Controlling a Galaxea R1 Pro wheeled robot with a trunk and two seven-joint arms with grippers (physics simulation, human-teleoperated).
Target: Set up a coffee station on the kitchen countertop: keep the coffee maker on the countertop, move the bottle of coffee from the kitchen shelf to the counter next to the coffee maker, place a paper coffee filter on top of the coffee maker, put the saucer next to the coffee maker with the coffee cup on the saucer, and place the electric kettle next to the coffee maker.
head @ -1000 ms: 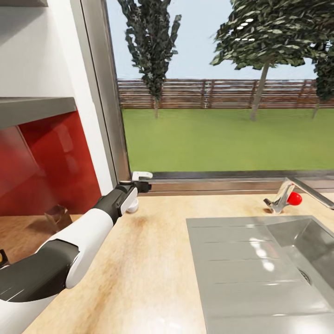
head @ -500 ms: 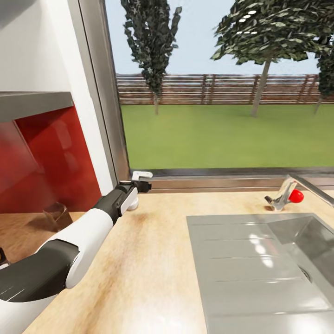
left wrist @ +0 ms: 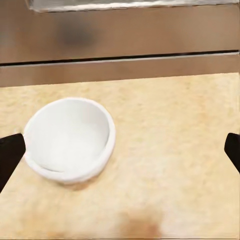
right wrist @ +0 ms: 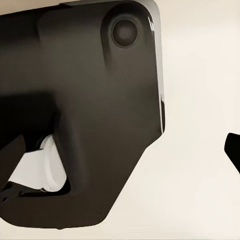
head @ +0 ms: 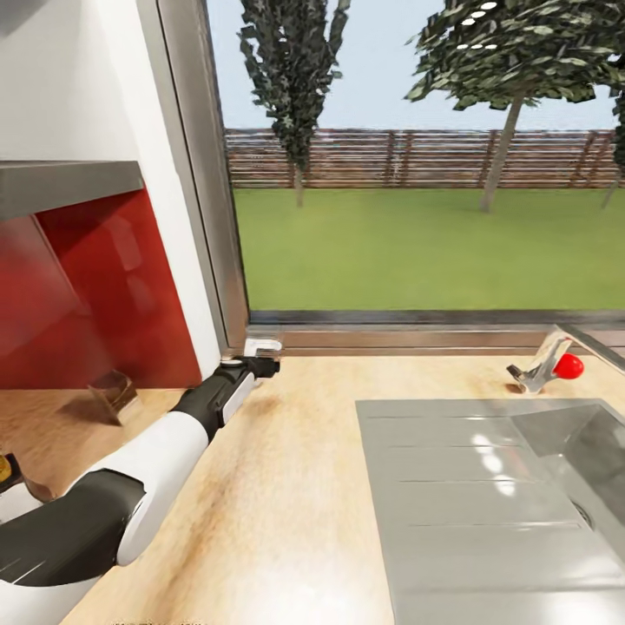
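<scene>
Slightly lowered, left end effector (left wrist: 120, 147) hangs spread over the coffee cup (left wrist: 68, 138) near the window frame (head: 391, 337).

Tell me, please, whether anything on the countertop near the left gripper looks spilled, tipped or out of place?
Nothing stands out. The coffee cup sits upright and empty on the kitchen countertop, between the left gripper's open fingers, with no spill around it.

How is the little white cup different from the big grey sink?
The cup is small, round and white; the sink is wide, boxy and grey metal. The cup stands by the window near the left gripper; the sink is set into the countertop to its right. Both are hollow and look empty.
</scene>
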